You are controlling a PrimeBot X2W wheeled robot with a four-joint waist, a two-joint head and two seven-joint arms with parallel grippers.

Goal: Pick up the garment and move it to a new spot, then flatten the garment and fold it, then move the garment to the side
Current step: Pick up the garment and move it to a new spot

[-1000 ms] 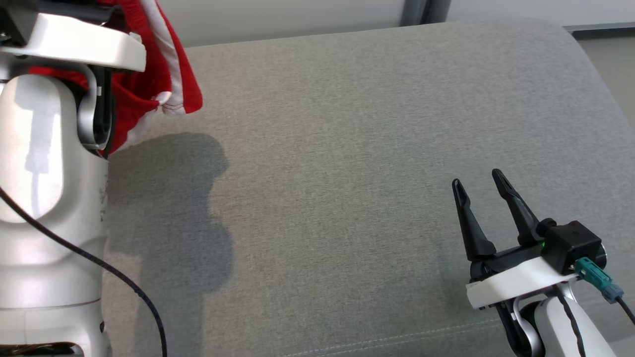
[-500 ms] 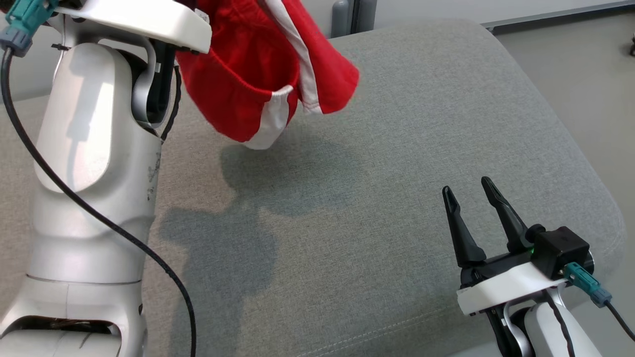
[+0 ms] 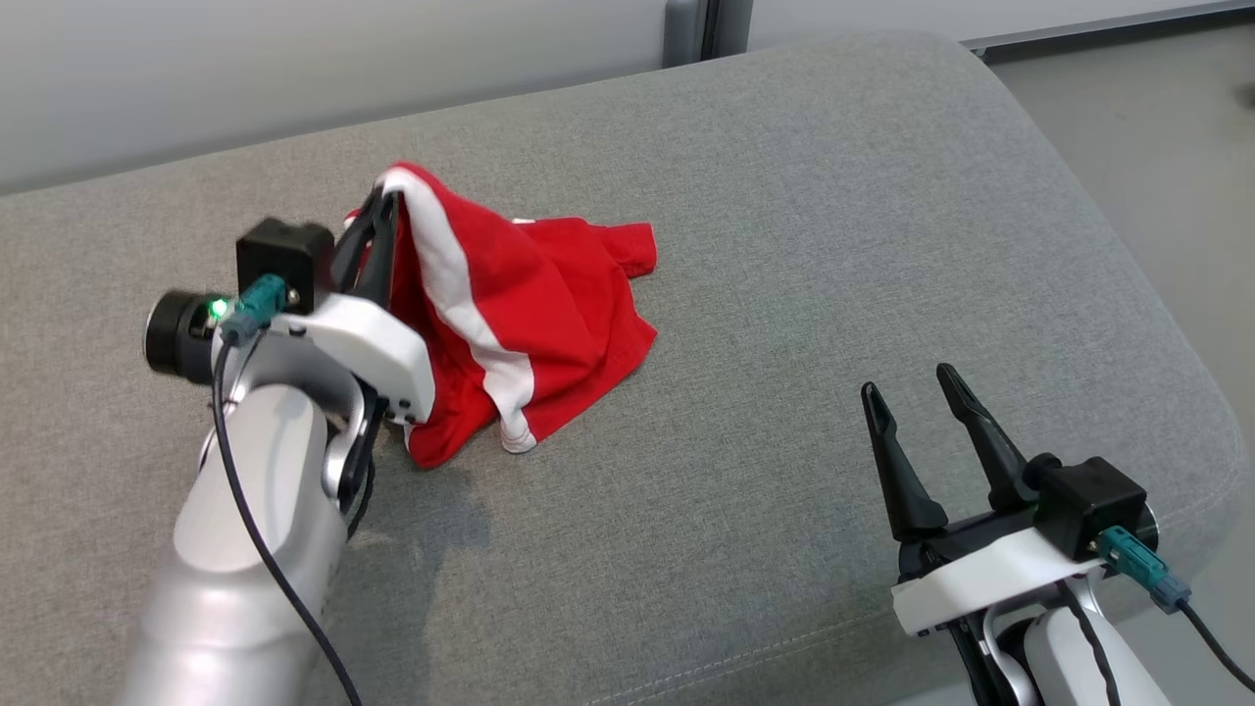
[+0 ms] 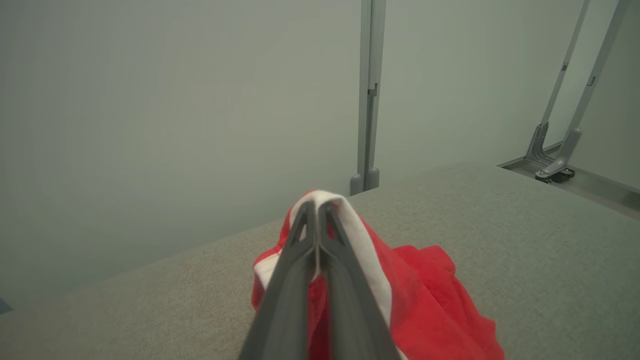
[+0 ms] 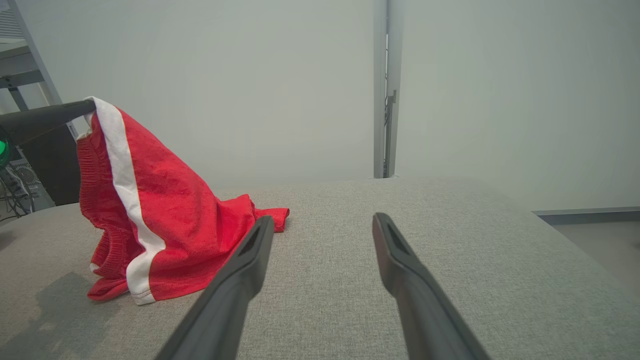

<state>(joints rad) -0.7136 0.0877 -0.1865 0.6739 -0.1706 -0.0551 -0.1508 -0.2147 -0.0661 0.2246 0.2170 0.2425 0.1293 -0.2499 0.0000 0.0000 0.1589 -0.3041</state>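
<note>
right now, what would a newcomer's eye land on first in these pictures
The bright red, white-striped garment, left of centre on the grey cushion, peaked like a tent. Its peak is pinched in the shut left end effector, while the right end effector stands open at lower right, apart from it.

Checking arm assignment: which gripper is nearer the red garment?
Left. The left gripper is shut on the raised striped edge of the red garment; the right gripper is open, apart from it, to its right above the grey cushion.
</note>
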